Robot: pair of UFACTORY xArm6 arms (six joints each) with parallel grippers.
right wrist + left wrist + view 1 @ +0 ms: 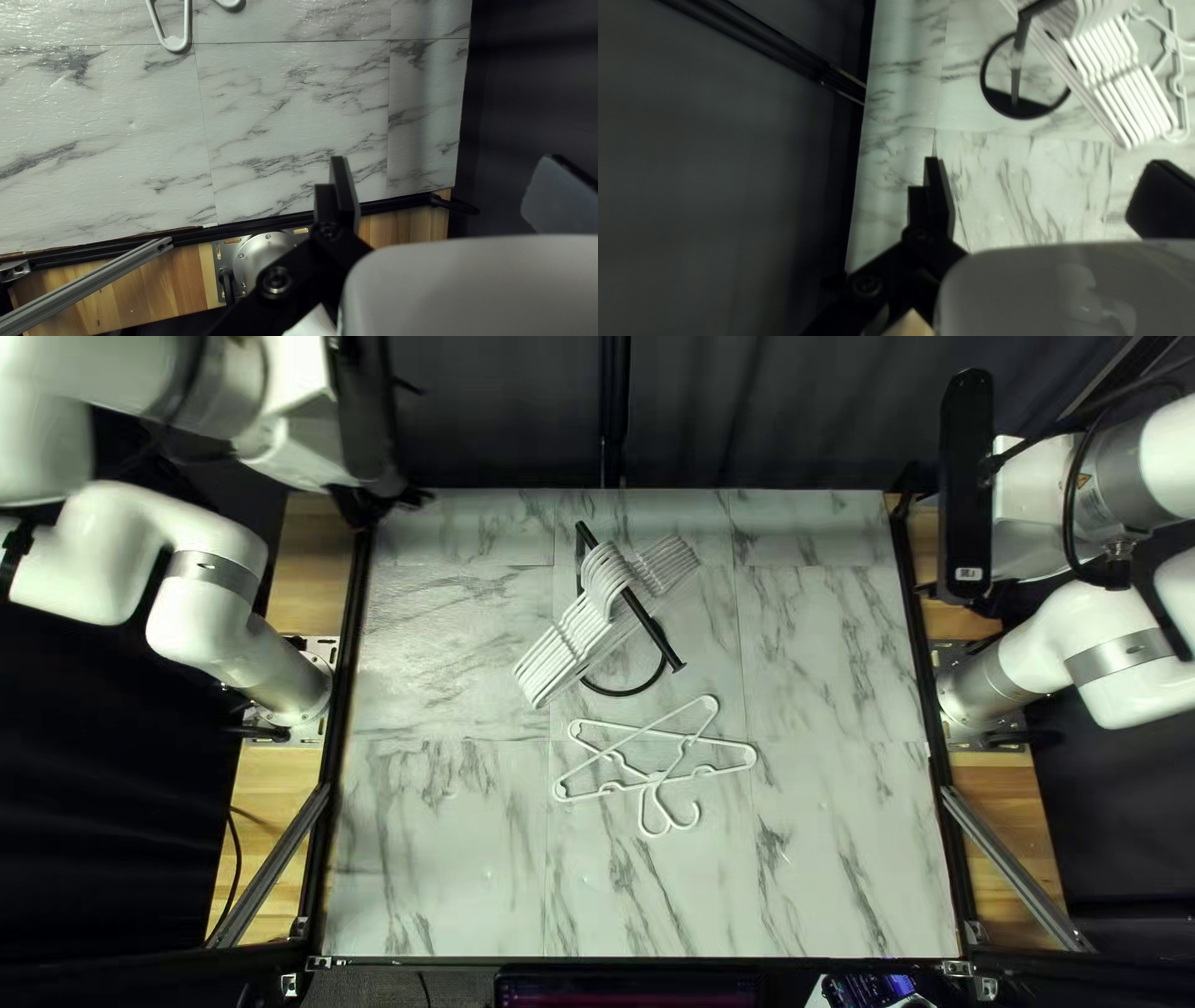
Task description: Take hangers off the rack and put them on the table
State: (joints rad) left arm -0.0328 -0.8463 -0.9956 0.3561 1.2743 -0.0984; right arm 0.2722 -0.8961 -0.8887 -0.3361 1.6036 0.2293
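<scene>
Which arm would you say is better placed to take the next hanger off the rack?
Left, I'd say. The left gripper is open and looks nearer the rack, and its wrist view shows the hanging hangers. The right wrist view shows no rack.

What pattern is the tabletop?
Tabletop: white with grey marble-like veins, clearest in the top left view.

Robotics lab (twin white arms (206,597), dark curtain (498,423) behind).
</scene>
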